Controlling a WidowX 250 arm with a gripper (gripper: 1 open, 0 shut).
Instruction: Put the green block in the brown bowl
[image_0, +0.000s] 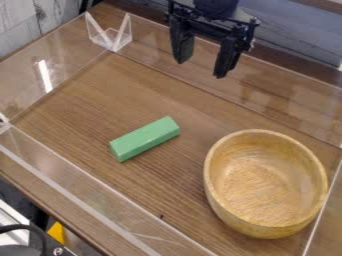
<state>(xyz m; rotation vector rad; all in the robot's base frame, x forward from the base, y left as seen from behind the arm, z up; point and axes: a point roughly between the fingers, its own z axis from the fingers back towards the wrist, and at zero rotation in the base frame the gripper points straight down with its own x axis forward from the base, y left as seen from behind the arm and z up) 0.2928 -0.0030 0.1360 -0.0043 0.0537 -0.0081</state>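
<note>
Wood-grain table (160, 95) inside clear walls. Gripper (205, 56) hangs at 12 o'clock, fingers (226, 62) spread wide, holding nothing. Green block (144, 139) lies flat near centre, well apart at the fingers' 7 o'clock. Brown bowl (266, 222) sits at 4 o'clock.
</note>
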